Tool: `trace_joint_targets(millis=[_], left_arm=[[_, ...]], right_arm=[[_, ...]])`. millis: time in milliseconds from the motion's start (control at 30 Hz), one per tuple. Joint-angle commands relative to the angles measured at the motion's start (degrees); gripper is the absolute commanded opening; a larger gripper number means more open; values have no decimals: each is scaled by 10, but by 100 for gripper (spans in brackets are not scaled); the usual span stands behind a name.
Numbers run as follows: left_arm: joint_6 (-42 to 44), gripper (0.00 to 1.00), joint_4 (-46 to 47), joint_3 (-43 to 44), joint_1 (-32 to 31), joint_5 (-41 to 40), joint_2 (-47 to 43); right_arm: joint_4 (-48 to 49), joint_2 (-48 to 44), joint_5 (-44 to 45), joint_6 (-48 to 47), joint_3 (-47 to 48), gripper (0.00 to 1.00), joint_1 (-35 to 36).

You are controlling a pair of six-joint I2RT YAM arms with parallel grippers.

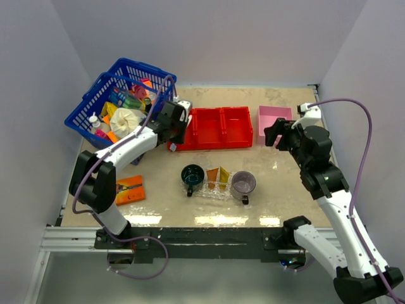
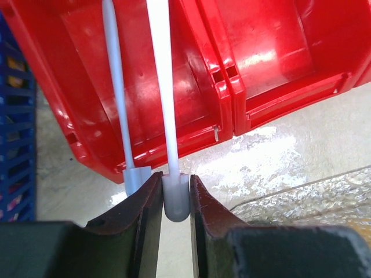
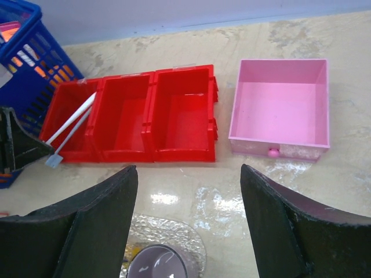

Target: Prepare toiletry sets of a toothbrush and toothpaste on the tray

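Left hand (image 2: 175, 186) seemingly pinching toothbrush (image 2: 165, 87), tip cropped

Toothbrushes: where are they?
Right wrist view: both toothbrushes lean out of the red bin's leftmost compartment, by the blue basket; the left fingers pinch one's end.

My left arm (image 1: 126, 149) is stretched well forward from its base, with the elbow bent low and the forearm running up and to the right. The left gripper (image 2: 175, 184) at its end has its jaws drawn in narrow. Both fingers (image 2: 148, 217) press on the rounded butt of a white toothbrush (image 2: 165, 87), whose shaft runs straight out ahead of the fingertips. My right arm (image 1: 335, 196) rises from its base, folds at the elbow and leans forward and inward, wrist pitched down. The right gripper (image 3: 186, 174) hangs with its jaws spread wide, gripping nothing.
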Motion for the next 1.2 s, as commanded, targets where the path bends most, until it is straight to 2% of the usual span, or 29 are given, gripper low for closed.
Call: trace_joint_targets(millis=[0, 167, 267, 367, 667, 900, 1033, 1167], left_arm=[[35, 1, -20, 39, -3, 5, -38], [58, 0, -62, 51, -4, 32, -69], [69, 0, -91, 65, -4, 63, -89], [83, 0, -118, 76, -5, 92, -111], [124, 0, -199, 114, -6, 165, -152], [154, 0, -240, 129, -8, 232, -177], [157, 0, -248, 128, -11, 247, -198], [160, 0, -247, 121, -12, 273, -215]], right_arm=[[57, 10, -71, -5, 11, 73, -2], [114, 37, -241, -10, 14, 67, 2], [145, 53, -273, -22, 24, 66, 32], [151, 80, -239, -66, 48, 66, 135], [153, 185, -185, -185, 104, 65, 283], [165, 227, -118, -270, 122, 64, 324], [156, 257, -46, -318, 131, 64, 342], [176, 263, -46, -348, 123, 64, 353]])
